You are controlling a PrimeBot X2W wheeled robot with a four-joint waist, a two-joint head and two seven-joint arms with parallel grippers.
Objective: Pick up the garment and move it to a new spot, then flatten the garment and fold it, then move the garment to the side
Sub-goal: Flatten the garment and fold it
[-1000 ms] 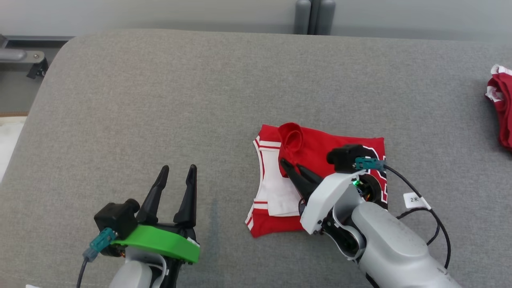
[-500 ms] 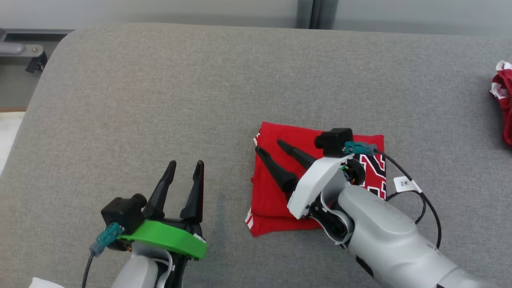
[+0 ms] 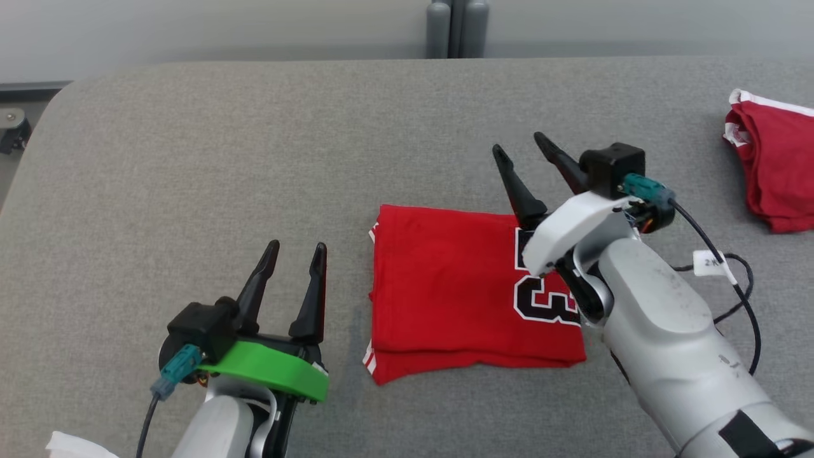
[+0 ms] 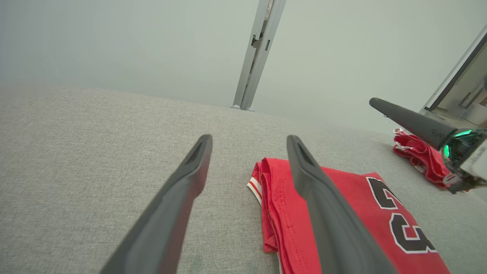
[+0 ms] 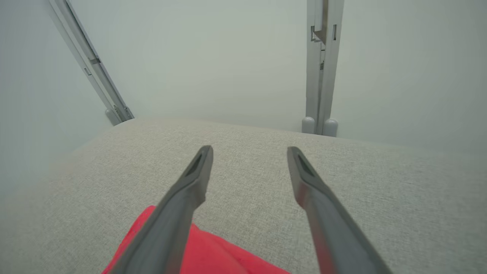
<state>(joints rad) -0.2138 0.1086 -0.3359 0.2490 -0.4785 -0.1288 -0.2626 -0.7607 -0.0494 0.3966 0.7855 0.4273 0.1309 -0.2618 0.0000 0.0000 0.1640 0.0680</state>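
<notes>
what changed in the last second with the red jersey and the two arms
The right tool let go of the fold it was laying over the red jersey with the black number, opened, and moved off to the jersey's far edge. The white inside is now covered and the jersey lies folded flat. The left tool stayed open beside it. The head camera also shifted.
</notes>
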